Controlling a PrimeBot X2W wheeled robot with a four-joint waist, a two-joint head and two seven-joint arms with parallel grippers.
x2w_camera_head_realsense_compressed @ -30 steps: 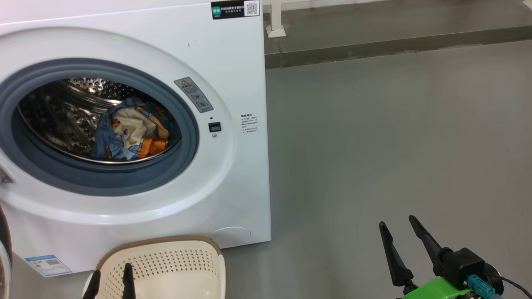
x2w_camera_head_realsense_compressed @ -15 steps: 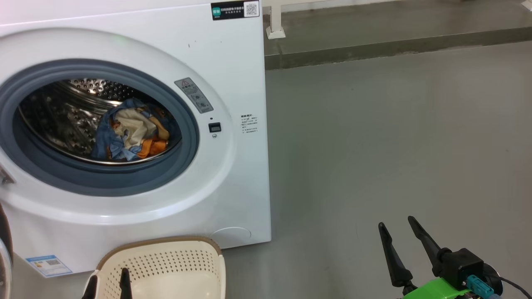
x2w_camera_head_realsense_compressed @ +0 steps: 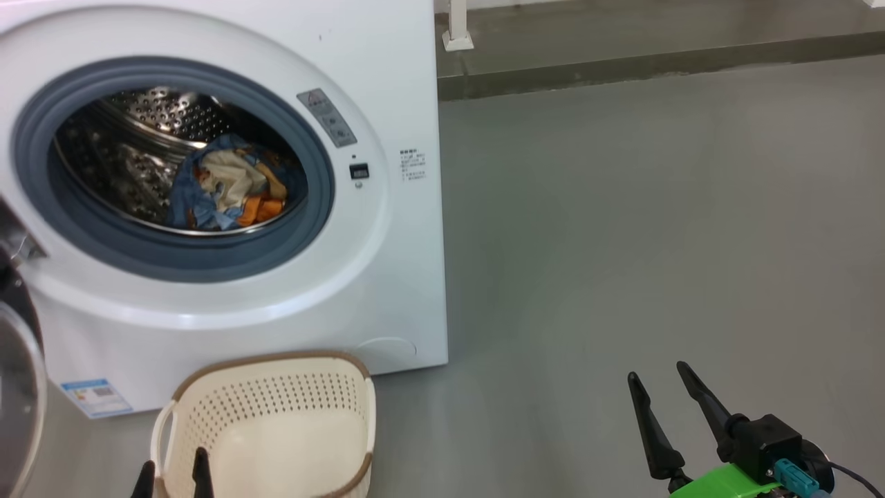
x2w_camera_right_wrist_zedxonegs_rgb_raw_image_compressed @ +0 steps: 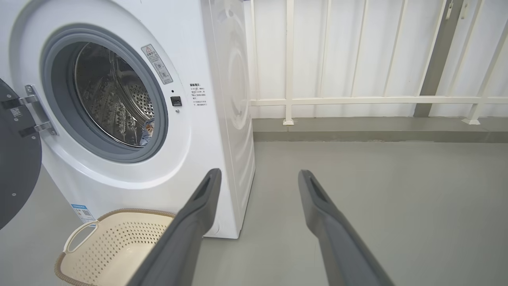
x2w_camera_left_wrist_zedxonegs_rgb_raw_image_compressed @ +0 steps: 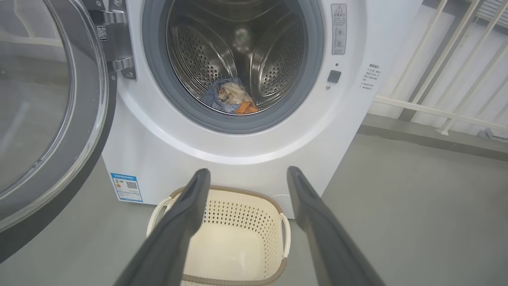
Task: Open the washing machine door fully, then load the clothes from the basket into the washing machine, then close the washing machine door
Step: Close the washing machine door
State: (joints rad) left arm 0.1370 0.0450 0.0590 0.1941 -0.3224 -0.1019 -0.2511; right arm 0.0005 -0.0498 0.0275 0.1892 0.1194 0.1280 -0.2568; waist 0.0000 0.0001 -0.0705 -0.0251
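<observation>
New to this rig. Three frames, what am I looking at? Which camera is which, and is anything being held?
It is a wheeled robot with two arms, each ending in two long dark fingers. One picture comes from its head camera, looking down at a white washing machine on a grey floor. The other two come from wrist cameras, each looking along that arm's own fingers. The washing machine door hangs open at the machine's left. The clothes, blue, beige and orange, lie in the steel drum. The basket stands on the floor before the machine and looks empty. The left gripper is by the basket; the right gripper is off to the side over bare floor. Both are open and hold nothing.
</observation>
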